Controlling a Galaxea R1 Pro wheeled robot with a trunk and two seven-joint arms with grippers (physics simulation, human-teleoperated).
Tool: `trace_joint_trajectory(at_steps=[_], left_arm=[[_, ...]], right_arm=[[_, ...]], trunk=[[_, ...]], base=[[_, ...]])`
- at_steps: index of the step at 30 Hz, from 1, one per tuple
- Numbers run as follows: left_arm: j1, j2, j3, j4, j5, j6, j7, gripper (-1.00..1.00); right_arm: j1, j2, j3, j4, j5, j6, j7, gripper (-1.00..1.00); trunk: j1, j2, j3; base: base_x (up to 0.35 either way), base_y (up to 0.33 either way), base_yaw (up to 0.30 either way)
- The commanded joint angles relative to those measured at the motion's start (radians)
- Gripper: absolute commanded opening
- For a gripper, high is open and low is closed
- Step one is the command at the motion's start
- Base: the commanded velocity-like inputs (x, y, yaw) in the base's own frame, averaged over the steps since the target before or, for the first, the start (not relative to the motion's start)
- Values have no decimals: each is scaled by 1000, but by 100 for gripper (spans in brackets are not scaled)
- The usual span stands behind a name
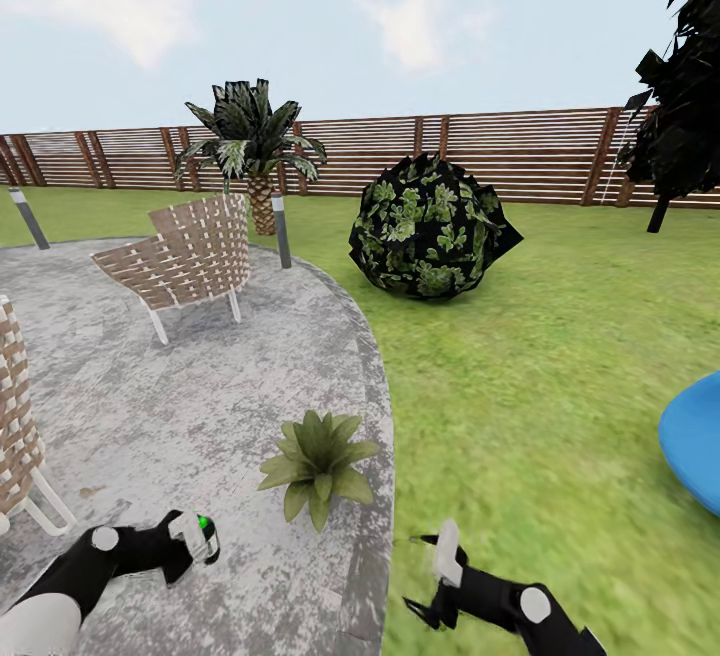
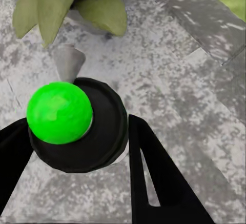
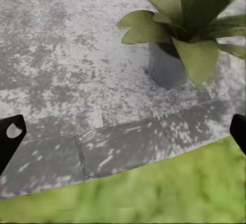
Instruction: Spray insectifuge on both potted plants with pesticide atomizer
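The left hand gripped the atomizer, its fingers closed on either side of the dark bottle; a green ball sat on the bottle's top in the left wrist view. The plant stood on the patio near its edge, ahead of that hand and slightly toward the robot's right, close by. In the left wrist view the whitish nozzle pointed toward the plant's leaves, so the spray line looked nearly aimed already. The right hand hung open and empty over the lawn, just beyond the patio rim. The left arm was clearly the one to act.
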Motion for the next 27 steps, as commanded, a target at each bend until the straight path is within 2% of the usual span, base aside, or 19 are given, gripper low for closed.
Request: trace_joint_trajectory(at_steps=[1,2,3,4,6,7,8,10,11,14,17,19,23,27], left_arm=[[-3,-2,42,0,-8,15,38,-100],[-8,-4,79,1,-7,73,97,-100],[-11,-4,94,1,-5,128,128,-100],[-15,-6,108,1,-5,219,156,-100],[-23,-9,117,1,-6,317,174,-100],[-28,-16,120,1,-5,361,180,-100],[-30,-20,121,1,-4,381,183,-100],[-41,-27,122,1,-4,441,185,-100],[-46,-28,122,1,-3,473,184,-100],[-58,-36,122,2,-4,602,176,-100],[-59,-56,121,1,-7,657,149,-100],[-56,-72,121,1,-8,669,137,-100],[-52,-95,117,1,-7,693,134,-100],[-50,-108,109,0,-17,797,134,-100]], right_arm=[[0,-20,-26,25,5,-5,-33,100],[0,-42,-68,65,4,-6,-72,100],[0,-54,-98,84,4,-7,-91,100],[0,-72,-147,102,4,-7,-115,100],[0,-89,-216,116,5,-8,-150,100],[0,-97,-272,130,5,-9,-188,100],[0,-101,-311,147,5,-9,-223,100],[1,-105,-412,233,5,-9,-375,100],[1,-105,-433,268,5,-9,-440,100],[1,-104,-462,399,4,-9,-683,100],[1,-99,-468,502,4,-9,-853,100],[1,-96,-469,551,4,-9,-894,100],[1,-94,-469,569,2,-9,-908,100],[1,-92,-474,572,-2,-10,-912,100]], trunk=[[0,0,-1],[0,0,-1],[0,0,-1],[0,0,-1],[0,0,-1],[0,0,-1],[0,0,-1],[0,0,-1],[0,0,-1],[0,0,-1],[0,0,-1],[0,0,-1],[0,0,-1],[0,0,-1]], base=[[0,0,0],[0,0,0],[0,0,0],[0,0,0],[0,0,0],[0,0,0],[0,0,0],[0,0,0],[0,0,0],[0,0,0],[0,0,0],[0,0,0],[0,0,0],[0,0,0]])
